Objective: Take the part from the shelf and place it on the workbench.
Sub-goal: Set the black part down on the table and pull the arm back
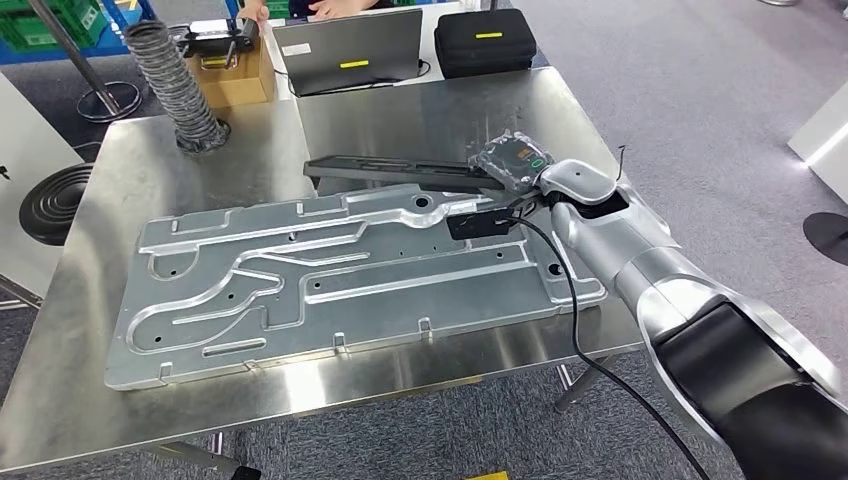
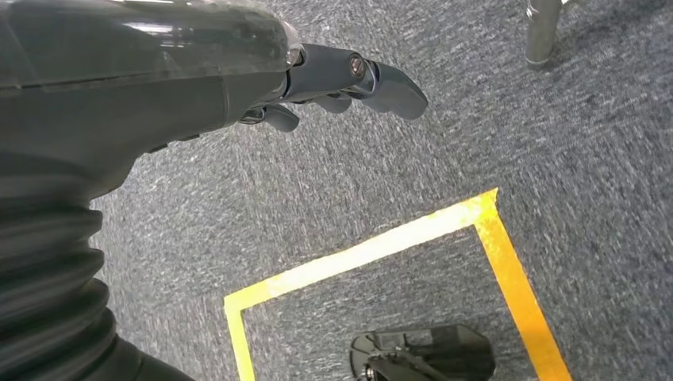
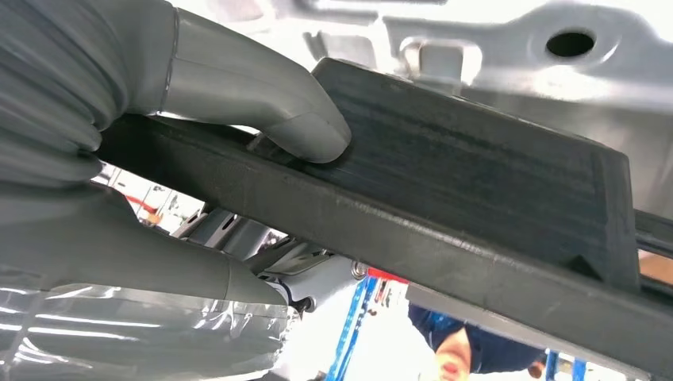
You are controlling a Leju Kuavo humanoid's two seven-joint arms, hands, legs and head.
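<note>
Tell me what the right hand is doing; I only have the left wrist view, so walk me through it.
Observer: The right hand holds a long black part by one end, above the workbench.
Operator: Confirm the grip.
Observer: In the right wrist view the grey thumb presses on the part's upper face, with the bar running through the hand.
Operator: Say what lies under the part.
Observer: A large silver machined plate covers most of the benchtop; the part's near end is over its far edge. I cannot tell whether the part touches the plate.
Operator: Report anything else on the bench.
Observer: A grey ribbed hose stands at the far left corner.
</note>
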